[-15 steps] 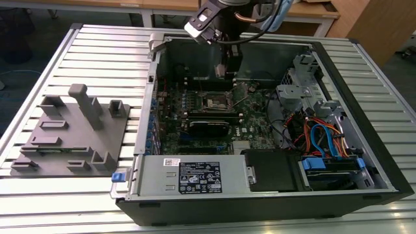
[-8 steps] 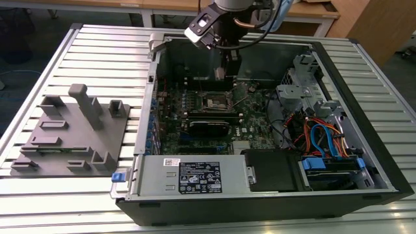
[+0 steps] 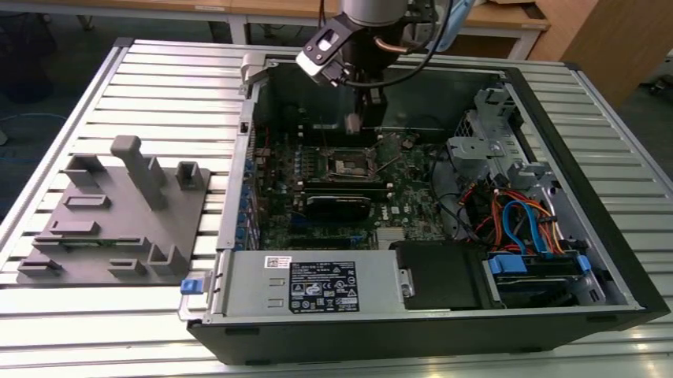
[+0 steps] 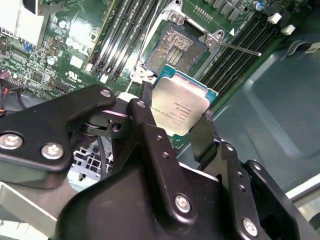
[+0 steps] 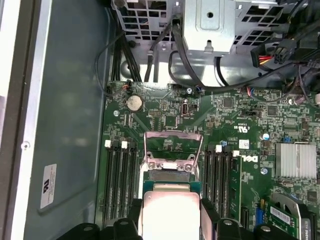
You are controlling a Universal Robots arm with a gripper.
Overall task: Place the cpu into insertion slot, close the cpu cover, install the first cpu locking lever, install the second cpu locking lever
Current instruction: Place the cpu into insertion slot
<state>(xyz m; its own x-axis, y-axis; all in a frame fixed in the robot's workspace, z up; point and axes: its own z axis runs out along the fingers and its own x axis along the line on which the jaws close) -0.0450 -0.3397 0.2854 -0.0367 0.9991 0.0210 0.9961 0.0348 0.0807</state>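
My gripper [image 4: 177, 112] is shut on the cpu [image 4: 183, 106], its black fingers [image 4: 148, 107] pressing two opposite edges of the silver-topped chip. The cpu hangs tilted just above and beside the insertion slot [image 4: 177, 46], whose dark pin field lies uncovered inside a silver rim. In the first wrist view the cpu [image 5: 167, 212] sits between the fingers, and the cpu cover [image 5: 173, 148] stands swung open past the socket. A thin locking lever [image 4: 240, 48] sticks out free beside the slot. In the exterior view the gripper [image 3: 355, 123] hovers over the insertion slot [image 3: 347, 164] inside the case.
Long black memory slots [image 4: 125, 35] flank the socket on both sides. A black card [image 3: 336, 206] lies just in front of it. The drive cage and cable bundle [image 3: 515, 213] fill the exterior view's right, and a grey fixture tray [image 3: 116, 213] lies on its left.
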